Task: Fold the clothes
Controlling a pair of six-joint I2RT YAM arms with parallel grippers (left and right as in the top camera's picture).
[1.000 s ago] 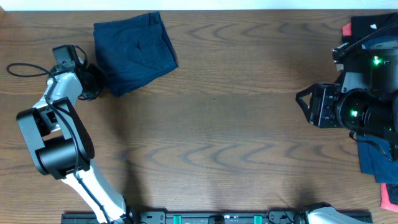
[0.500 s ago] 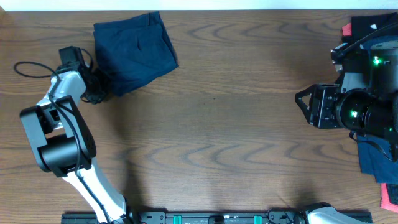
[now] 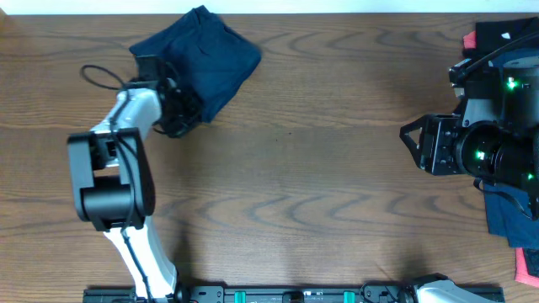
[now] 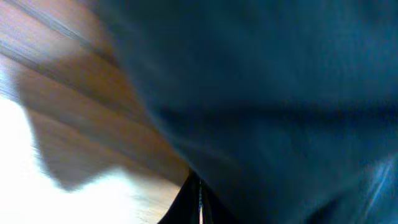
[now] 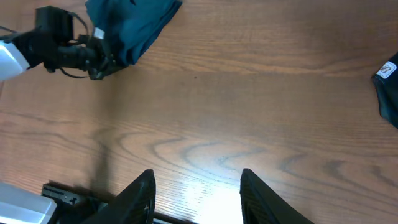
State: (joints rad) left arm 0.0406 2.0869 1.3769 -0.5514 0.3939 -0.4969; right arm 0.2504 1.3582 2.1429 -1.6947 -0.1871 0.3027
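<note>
A dark navy garment (image 3: 210, 59) lies rumpled at the table's back left, its small white label (image 5: 98, 34) showing in the right wrist view. My left gripper (image 3: 179, 114) is at its near-left edge, shut on the cloth. In the left wrist view the navy cloth (image 4: 267, 93) fills most of the frame and the fingertips show at the bottom centre. My right gripper (image 5: 198, 193) hovers open over bare wood at the right side, holding nothing. More clothes lie under the right arm (image 3: 484, 151): a black and red pile (image 3: 493, 34) and a navy piece (image 3: 509, 220).
A black cable (image 3: 101, 77) loops off the left arm near the table's left side. Another navy piece with a white label (image 5: 387, 78) shows at the right edge of the right wrist view. The table's back edge (image 3: 337, 12) runs close behind the garment.
The left gripper has swung to the right and the navy garment has shifted right with it, turned, and lost its neat square shape. The right arm has not moved.
</note>
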